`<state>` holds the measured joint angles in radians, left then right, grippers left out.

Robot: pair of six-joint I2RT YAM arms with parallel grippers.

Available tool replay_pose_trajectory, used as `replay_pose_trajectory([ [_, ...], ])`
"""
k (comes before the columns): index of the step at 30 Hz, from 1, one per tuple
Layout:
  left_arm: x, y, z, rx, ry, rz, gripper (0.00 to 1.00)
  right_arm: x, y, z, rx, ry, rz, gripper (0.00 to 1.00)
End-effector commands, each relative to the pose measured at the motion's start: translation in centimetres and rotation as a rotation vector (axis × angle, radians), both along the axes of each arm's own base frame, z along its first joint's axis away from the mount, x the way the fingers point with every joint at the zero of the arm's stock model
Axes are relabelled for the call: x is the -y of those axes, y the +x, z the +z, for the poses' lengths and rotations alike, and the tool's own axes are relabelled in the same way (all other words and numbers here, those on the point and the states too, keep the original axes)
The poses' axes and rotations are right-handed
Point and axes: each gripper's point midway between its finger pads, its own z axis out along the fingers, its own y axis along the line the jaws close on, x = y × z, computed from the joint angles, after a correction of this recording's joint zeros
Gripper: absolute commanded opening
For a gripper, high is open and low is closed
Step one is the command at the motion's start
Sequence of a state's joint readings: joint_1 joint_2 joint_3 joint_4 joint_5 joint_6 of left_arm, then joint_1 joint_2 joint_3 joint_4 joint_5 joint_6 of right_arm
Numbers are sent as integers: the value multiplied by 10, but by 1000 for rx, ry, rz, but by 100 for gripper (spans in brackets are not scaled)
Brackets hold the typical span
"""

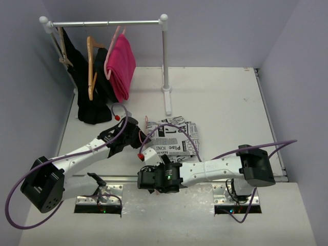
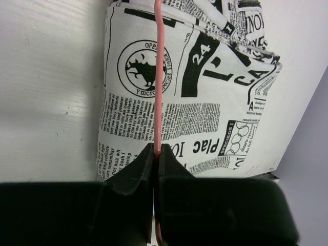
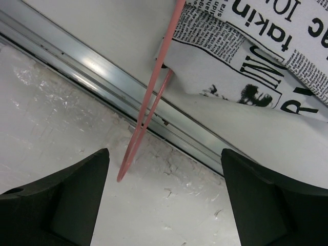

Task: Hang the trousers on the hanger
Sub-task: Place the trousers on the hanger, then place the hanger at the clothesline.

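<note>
**A:** How will the trousers (image 1: 177,138) handle?

**B:** Soft, limp and light, I'd judge. They lie folded in a pad on the table (image 1: 220,97), near its front edge, between the two arms. Pinch one layer and the rest would likely sag and slide. The hanger (image 2: 159,77) is the opposite: thin, stiff wire, light, probably slick and apt to twist in a pinch

**A:** So where should it be held?

**B:** On the wire, not the cloth. The left claw (image 2: 156,151) is clamped tight on the wire where it runs across the print. A second hold at the corner should stop it swinging

**A:** And the right claw (image 3: 164,151)?

**B:** Its fingers are wide apart and hold nothing. The hanger's pointed corner pokes out between them, touching neither, over the rail (image 3: 77,56) at the table's edge

**A:** What does each view add?

**B:** The top view gives the layout but hardly any of the wire. The left wrist shows the clamp, with the wire lying over the fabric. Only the right wrist shows the corner's two wires: one passes over the fold, the other goes in under it. Whether the bar runs right through the fold, I cannot tell
</note>
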<state>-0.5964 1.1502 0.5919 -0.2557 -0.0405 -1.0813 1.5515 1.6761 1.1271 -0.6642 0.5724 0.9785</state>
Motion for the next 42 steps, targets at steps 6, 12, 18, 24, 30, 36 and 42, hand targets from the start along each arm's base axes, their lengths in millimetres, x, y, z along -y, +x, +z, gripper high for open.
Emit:
replay_pose_trajectory([
  [6,-7,11,14,88,57,-1,0,-19,-4,2,-42,72,-46,78],
  [12,-9,11,3,87,102,-41,0,-13,3,-31,-79,4,-103,71],
  [18,-2,10,1,76,134,-132,0,-15,12,-65,-76,-49,-142,57],
  [24,-3,9,10,102,120,-128,0,-12,34,-91,-62,-3,-178,43],
  [30,-3,5,10,102,107,-136,0,-16,42,-79,-14,35,-185,30],
  [36,3,0,8,94,69,-158,0,-11,49,-67,26,17,-232,0],
  [42,11,-5,12,107,37,-213,16,1,48,-56,21,43,-306,0],
])
